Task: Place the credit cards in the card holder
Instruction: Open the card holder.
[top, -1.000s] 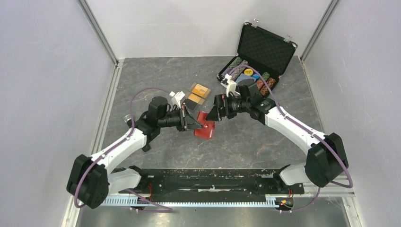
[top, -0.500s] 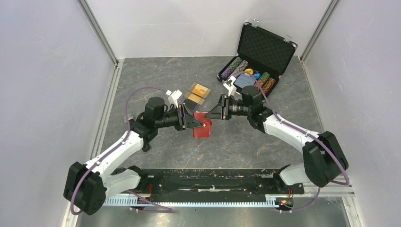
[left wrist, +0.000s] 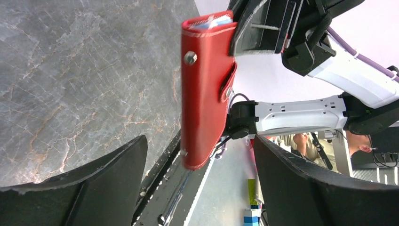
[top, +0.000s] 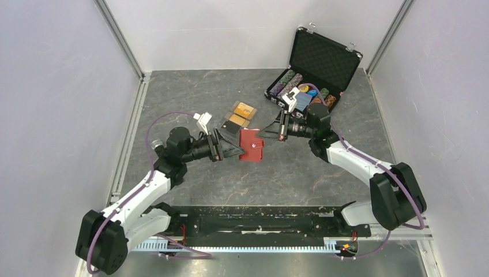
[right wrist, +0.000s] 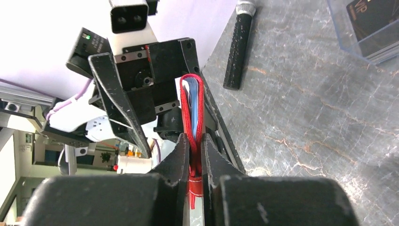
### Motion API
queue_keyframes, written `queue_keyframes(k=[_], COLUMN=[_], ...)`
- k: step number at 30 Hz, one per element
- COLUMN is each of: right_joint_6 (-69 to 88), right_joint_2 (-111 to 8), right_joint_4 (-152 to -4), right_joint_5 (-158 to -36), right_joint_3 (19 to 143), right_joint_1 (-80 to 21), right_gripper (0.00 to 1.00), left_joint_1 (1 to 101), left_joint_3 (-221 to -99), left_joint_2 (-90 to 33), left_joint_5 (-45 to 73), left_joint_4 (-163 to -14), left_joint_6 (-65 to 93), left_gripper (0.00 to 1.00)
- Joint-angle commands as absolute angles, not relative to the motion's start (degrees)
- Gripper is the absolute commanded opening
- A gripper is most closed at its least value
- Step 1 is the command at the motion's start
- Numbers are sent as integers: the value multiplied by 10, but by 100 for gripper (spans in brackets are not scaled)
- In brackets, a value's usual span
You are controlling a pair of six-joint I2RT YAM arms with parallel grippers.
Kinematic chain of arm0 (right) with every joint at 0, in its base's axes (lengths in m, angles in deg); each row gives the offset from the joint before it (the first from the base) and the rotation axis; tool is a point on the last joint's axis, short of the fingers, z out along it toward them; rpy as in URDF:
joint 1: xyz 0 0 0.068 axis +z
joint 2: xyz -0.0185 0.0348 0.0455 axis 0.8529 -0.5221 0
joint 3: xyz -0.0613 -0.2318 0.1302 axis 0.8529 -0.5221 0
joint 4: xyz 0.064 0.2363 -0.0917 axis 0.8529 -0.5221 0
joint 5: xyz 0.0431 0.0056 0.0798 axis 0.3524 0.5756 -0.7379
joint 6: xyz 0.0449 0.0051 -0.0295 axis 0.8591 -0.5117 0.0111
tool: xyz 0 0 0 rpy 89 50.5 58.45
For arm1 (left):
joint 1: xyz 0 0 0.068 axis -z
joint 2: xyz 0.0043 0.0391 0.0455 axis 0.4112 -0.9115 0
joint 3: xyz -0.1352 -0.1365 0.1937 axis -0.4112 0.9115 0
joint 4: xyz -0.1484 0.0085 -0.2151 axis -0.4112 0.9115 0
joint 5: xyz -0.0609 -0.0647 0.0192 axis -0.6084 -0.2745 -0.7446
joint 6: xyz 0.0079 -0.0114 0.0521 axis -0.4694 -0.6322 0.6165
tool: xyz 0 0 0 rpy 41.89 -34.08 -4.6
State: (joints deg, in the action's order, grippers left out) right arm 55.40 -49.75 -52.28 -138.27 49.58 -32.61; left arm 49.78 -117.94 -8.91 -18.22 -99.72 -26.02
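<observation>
Red leather-ish card holder is hanging between our two arms, looking clear of the table. It's folded shut as far as we can tell, with a sliver of pale lining showing at one end. Our right gripper is clamped tight on one narrow edge, and that pinch is the only thing carrying it. Our left gripper has its jaws spread wide on either side of the holder's far end, touching nothing. The credit cards sit in the clear tray just behind.

What worries us is that a one-edge grip on floppy leather could let the holder swing or slide out and drop. If the left jaws close off-centre, they could knock it loose or pinch both flaps together, leaving no gap for a card.
</observation>
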Motion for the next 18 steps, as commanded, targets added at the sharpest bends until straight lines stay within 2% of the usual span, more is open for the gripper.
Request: queue_keyframes(k=[1,4,8,18], right_joint_6=[599,621,641,744], right_joint_2=[-476,-479,-482,-502], right_joint_4=[-429,-396,-361,-207], right_joint_5=[-1430,-1450,-1465,-1494], right_joint_3=[489,489,486,468], right_joint_1=[-349,-356,-358,-358], right_gripper=[0,0,0,0], left_joint_1=[472,462,461,476], left_joint_3=[-1157,-1140,-1146,-1200], left_joint_2=[-69,-78,-129,-278], left_joint_5=[-231,-279,-365,-410], left_joint_4=[-1057,-1146,-1259,-1497], left_joint_6=[-278,-311,-359,-497], left_gripper=[91,95,97,87])
